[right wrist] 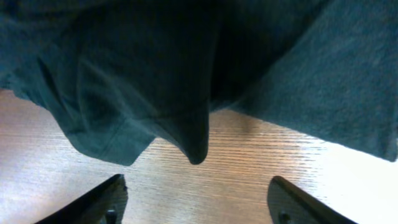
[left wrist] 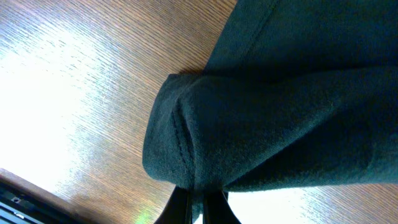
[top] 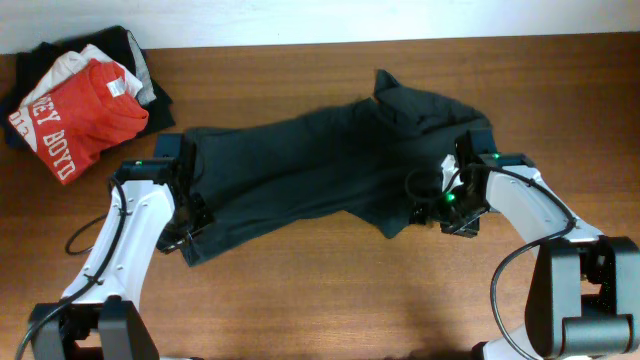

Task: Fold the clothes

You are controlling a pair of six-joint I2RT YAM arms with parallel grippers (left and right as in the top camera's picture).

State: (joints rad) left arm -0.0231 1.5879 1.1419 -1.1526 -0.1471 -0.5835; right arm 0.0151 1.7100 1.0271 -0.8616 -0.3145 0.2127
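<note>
Left end effector [left wrist: 199,198] pinches T-shirt [left wrist: 280,118] hem; right end effector [right wrist: 196,202] spread, cloth ahead ungripped; lifting now risks lopsided drag.

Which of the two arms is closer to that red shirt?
Left. The left fingers pinch the black T-shirt at its end near the red shirt; the right fingers hang open at the far end.

desk [top: 330,300]: brown wood-grain, fills most of overhead | far edge: pale white strip [top: 400,18] beyond it, wall or floor n/c | light: bright glare [left wrist: 50,93] on wood, both wrist views
</note>
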